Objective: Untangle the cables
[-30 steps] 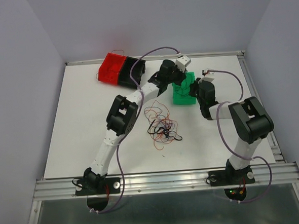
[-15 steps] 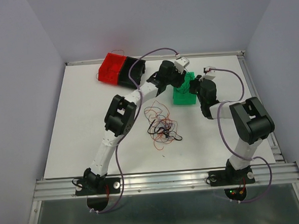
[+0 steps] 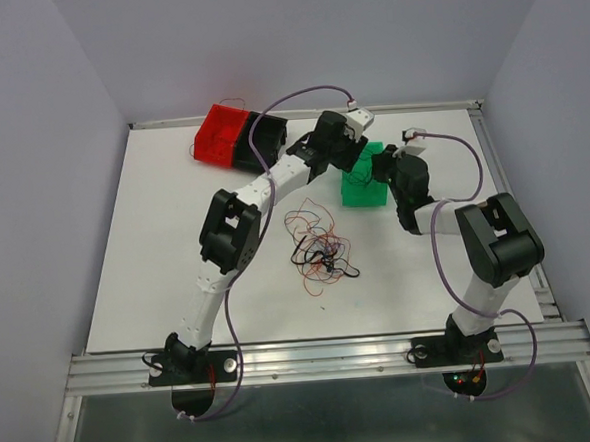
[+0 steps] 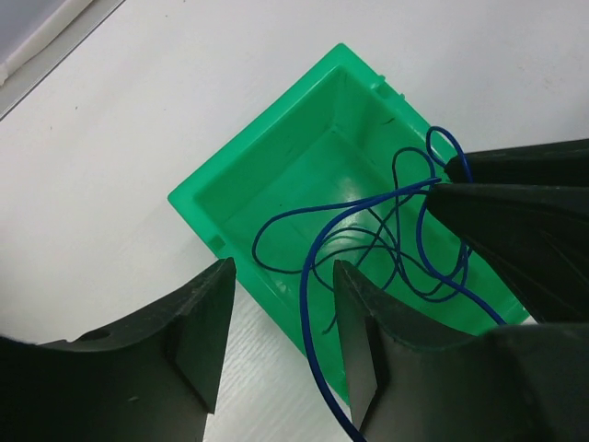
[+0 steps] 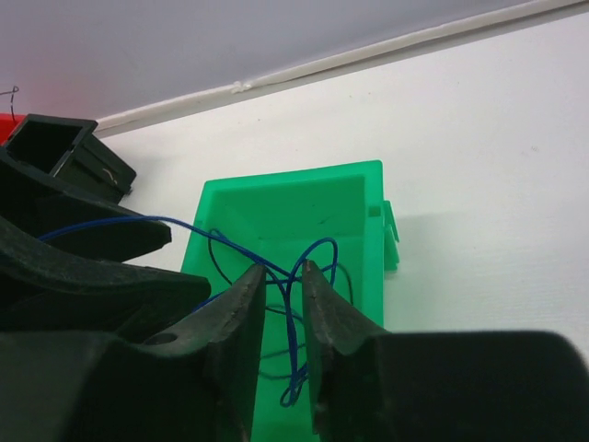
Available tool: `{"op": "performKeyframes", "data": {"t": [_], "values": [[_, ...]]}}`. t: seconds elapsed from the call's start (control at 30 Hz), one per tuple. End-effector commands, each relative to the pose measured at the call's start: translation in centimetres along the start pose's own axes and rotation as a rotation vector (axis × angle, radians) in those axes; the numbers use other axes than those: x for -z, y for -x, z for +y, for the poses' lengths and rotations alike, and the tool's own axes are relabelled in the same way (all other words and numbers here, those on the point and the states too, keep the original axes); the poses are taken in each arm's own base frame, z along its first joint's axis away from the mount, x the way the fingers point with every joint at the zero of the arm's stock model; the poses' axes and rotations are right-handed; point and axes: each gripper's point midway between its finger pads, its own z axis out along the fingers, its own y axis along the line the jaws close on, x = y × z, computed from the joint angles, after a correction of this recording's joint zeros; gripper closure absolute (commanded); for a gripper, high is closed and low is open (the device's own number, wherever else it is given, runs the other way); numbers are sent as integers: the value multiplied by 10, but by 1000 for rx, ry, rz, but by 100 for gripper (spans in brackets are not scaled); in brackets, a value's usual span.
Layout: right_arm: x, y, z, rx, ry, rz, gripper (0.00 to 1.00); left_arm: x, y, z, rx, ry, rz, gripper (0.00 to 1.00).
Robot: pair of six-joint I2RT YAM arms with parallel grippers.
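Note:
A tangle of thin red, orange and black cables (image 3: 319, 248) lies mid-table in the top view. A blue cable (image 4: 305, 280) loops inside the green bin (image 4: 304, 157). My left gripper (image 4: 282, 267) hovers over the bin's back left corner, open. The blue strand runs loose through its gap, close to the right finger. From the other side my right gripper (image 5: 283, 267) reaches over the same bin (image 5: 285, 175). Its jaws stand narrowly apart, and blue cable (image 5: 317, 247) strands pass between them unpinched.
A red bin (image 3: 218, 134) and a black bin (image 3: 265, 135) sit side by side at the table's back left. The green bin (image 3: 365, 182) stands back centre between both wrists. A raised rail edges the table's far side.
Both grippers have gone from shut to open, and the blue cable now lies loose over the green bin. The left gripper has shifted slightly to the left.

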Motion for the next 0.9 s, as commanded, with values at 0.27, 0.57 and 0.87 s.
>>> {"op": "performKeyframes", "data": {"t": [0.27, 0.57, 0.87], "values": [[-1, 39, 35, 9, 156, -98, 50, 42, 10, 22, -136, 123, 121, 41], [35, 39, 43, 162, 281, -158, 43, 41, 12, 24, -157, 125, 117, 41], [94, 22, 57, 362, 484, -150, 39, 43, 19, 23, -162, 119, 102, 41]]}}
